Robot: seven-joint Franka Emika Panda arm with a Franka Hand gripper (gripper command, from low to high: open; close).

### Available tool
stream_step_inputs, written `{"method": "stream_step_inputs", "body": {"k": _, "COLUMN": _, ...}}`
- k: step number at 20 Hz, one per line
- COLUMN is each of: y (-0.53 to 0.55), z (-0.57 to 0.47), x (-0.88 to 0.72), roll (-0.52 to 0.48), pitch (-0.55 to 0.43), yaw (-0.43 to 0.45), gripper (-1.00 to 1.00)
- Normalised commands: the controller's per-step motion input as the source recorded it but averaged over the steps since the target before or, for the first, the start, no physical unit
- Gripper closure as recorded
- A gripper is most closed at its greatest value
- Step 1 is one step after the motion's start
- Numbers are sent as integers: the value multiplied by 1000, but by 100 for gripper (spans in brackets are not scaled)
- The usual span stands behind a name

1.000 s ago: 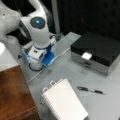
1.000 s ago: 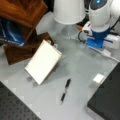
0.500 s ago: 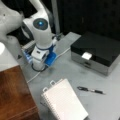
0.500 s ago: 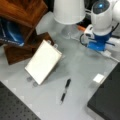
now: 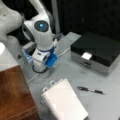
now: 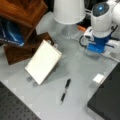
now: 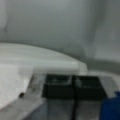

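While its black fingers [image 7: 60, 86] sit pressed together, the gripper [image 7: 74, 86] hangs low over the tabletop [image 5: 75, 75], holding nothing. Nearest in one front view is a notebook [image 5: 63, 102], lying flat; 1 pen [image 5: 90, 90] rests near it, beside a black box [image 5: 100, 53].
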Motion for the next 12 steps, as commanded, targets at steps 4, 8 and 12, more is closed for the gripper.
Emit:
{"method": "stream_step_inputs", "body": {"k": 4, "y": 61, "z": -446, "x": -998, "roll": 11, "pitch": -592, "yaw": -165, "gripper": 100}}
{"method": "stream_step_inputs", "body": {"k": 8, "y": 63, "z": -413, "x": -1000, "roll": 12, "pitch": -573, "yaw": -172, "gripper": 100}}
{"method": "stream_step_inputs", "body": {"k": 12, "y": 83, "z": -280, "x": -1000, "roll": 22, "pitch": -501, "yaw": -177, "gripper": 100}}
